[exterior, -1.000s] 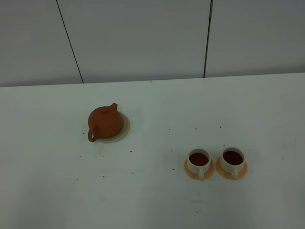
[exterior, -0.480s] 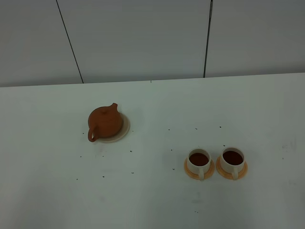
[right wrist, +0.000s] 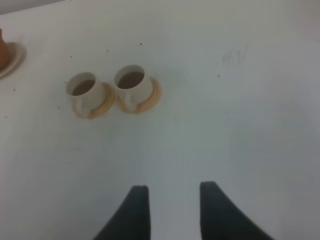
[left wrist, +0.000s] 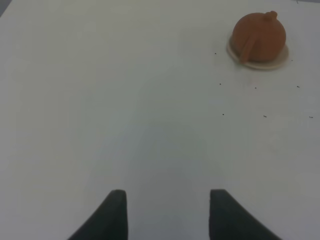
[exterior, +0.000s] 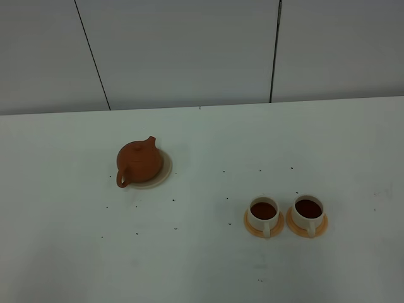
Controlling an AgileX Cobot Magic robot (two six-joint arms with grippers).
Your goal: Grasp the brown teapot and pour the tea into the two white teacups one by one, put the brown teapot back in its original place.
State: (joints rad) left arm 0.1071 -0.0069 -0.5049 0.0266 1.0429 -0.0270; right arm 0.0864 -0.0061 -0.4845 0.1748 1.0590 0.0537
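White bench (exterior: 76,252) spreads beneath me, dotted with small dark specks, with pale wall panels (exterior: 189,50) rising behind its far edge. On my left arm, my fingers (left wrist: 166,212) stand wide apart with nothing between them, hanging over bare bench surface; on my right arm, my other fingers (right wrist: 172,210) are also parted and empty, with a narrower gap, above bare bench too. Neither pair shows in the high view. Out ahead of my left fingers, well apart from them, the brown teapot (left wrist: 259,34) sits upright on its cream coaster (left wrist: 280,61), its loop handle turned back toward my wrist camera and the lid knob on top. From the high view the teapot (exterior: 139,161) rests on the left part of the bench, spout pointing toward the wall and handle toward the near edge, and the coaster (exterior: 166,167) peeks out on its right side. Ahead of my right fingers, well apart, the two white teacups stand just beside each other, each on its own orange saucer. In the high view the left teacup (exterior: 263,211) and the right teacup (exterior: 308,209) both hold dark reddish-brown tea, and their handles face the near edge.
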